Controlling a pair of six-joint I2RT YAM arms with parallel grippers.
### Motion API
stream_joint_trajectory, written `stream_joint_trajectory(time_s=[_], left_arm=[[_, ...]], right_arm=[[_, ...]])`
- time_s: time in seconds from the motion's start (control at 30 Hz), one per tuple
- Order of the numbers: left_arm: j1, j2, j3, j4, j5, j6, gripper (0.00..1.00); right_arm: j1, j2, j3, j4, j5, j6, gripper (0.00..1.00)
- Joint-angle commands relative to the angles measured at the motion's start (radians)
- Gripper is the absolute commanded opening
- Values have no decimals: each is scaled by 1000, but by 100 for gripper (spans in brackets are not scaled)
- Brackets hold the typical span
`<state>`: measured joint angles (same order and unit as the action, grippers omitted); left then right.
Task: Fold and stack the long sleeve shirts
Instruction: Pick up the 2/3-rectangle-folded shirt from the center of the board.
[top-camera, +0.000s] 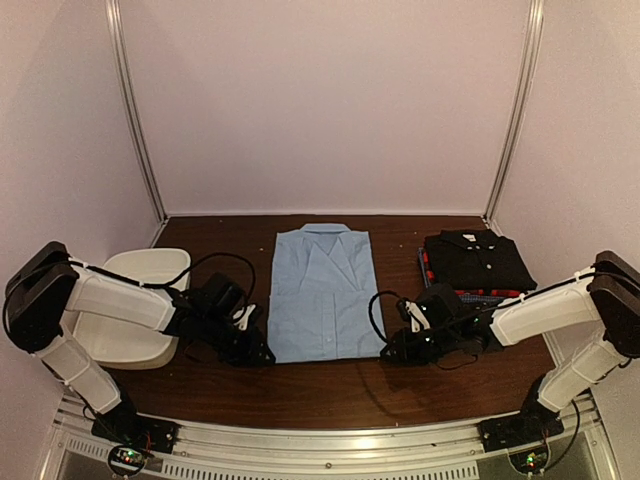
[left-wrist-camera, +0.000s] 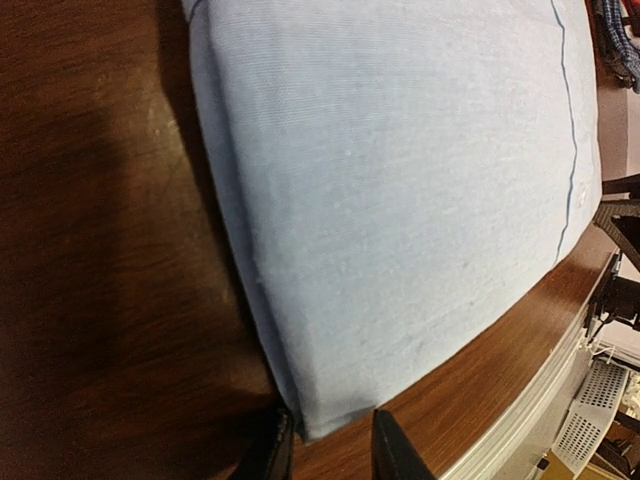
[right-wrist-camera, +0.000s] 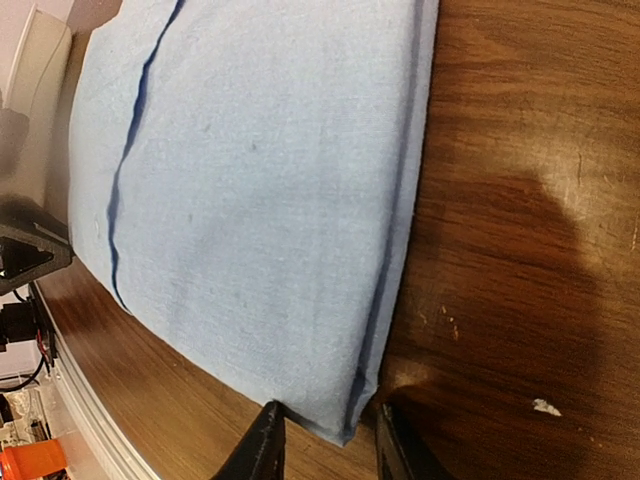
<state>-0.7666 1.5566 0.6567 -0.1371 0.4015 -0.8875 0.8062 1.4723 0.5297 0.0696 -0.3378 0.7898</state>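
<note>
Both arms are down low at the near hem of the light blue shirt (top-camera: 322, 295), which lies flat in the middle of the table (top-camera: 320, 395) with its sleeves tucked in and collar to the far side. The left gripper (left-wrist-camera: 335, 452) straddles the near-left corner, jaws part open, cloth between them but not visibly clamped. The right gripper (right-wrist-camera: 325, 447) mirrors it on the near-right corner, also part open. This looks like the pick-up for the cross fold. Next, both jaws need to close on their corners together, then lift evenly and carry the hem toward the collar (unequal pulls would skew it). At the left is the white tub (top-camera: 150, 268), with nothing visible inside, though the arm hides part of it. At the right, well apart, the black shirt (top-camera: 478, 260) tops the folded stack.
</note>
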Motion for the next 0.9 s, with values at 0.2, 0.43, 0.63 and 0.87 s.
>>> stream_joint_trajectory(time_s=[0.2,0.43,0.63,0.87], left_arm=[[-13,24,1,24,1,-45,22],[-13,12,8,27,13,-66,5],[-23,-47,-16,5,2,-81,0],[-82,-135,-26,-61,-52,-110,0]], right_arm=[[-6,19,-21,70,1,31,28],[-4,10,-31,95,-2,37,10],[7,-60,-69,90,13,43,0],[62,-172,-101,43,41,65,0]])
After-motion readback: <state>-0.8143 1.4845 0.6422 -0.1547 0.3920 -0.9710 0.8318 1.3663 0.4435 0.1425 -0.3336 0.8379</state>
